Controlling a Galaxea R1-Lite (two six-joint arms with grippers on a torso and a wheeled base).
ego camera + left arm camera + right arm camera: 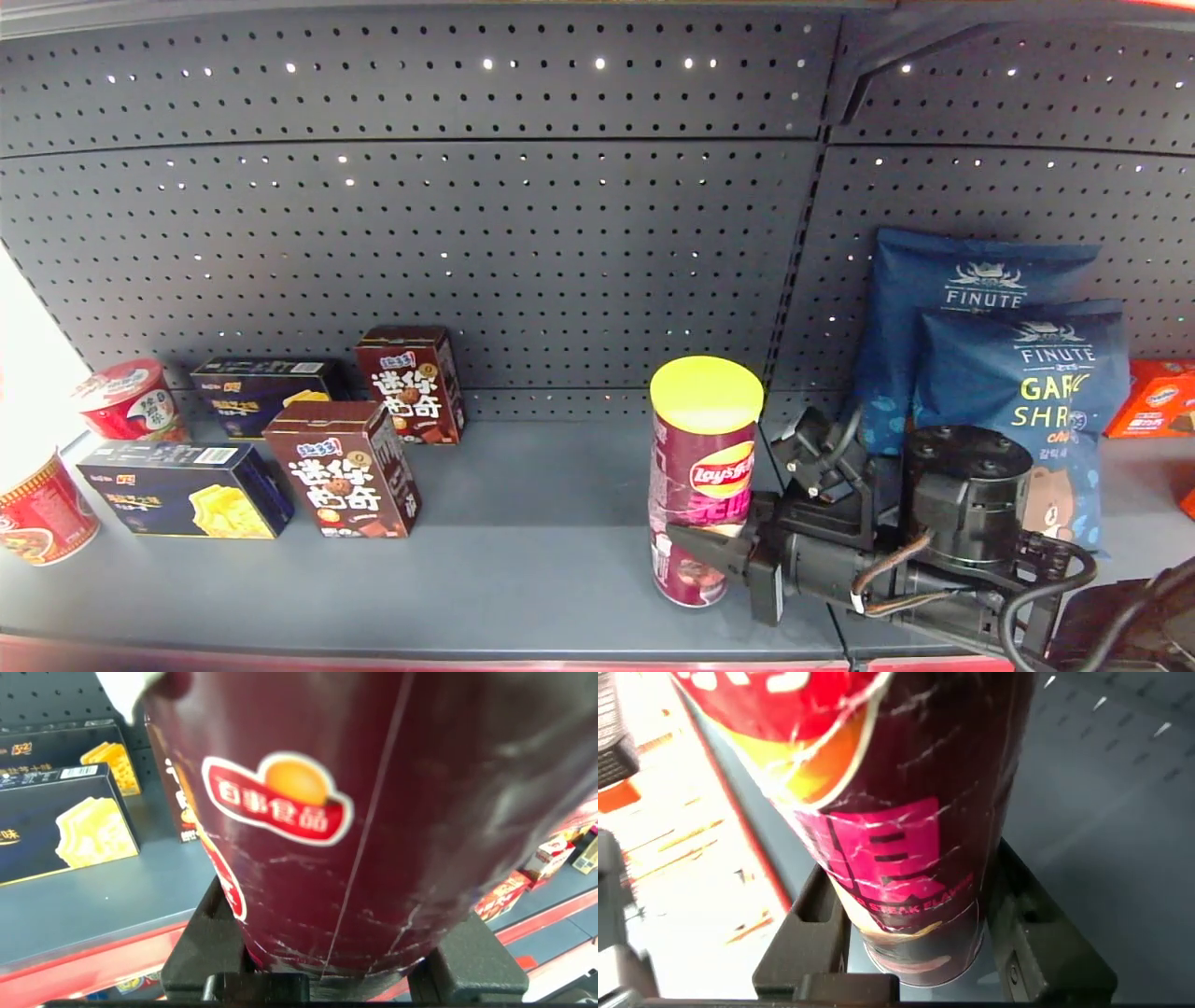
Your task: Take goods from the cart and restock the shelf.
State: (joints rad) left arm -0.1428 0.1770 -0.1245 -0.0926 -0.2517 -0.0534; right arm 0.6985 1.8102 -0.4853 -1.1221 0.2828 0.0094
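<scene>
Head view: right gripper (695, 551), arm level, clamps the glossy, yellow-lidded, cylindrical chips can (702, 467) low down; left wrist view: left gripper (327, 961) jaws clasp another maroon can (355, 812).

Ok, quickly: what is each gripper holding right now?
Left gripper: closed on a dark red can.
Right gripper: closed on the yellow-lidded can.

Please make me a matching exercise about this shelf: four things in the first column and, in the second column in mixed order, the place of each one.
Things:
1. yellow-lidded chip can
2. second chip can
3. blue snack bags
4. brown boxes

Places:
A. standing against the back panel
B. in the left gripper
C. upright on the left part of the shelf
D. in the right gripper

Pairs: 1-D, 2-B, 3-A, 4-C
</scene>
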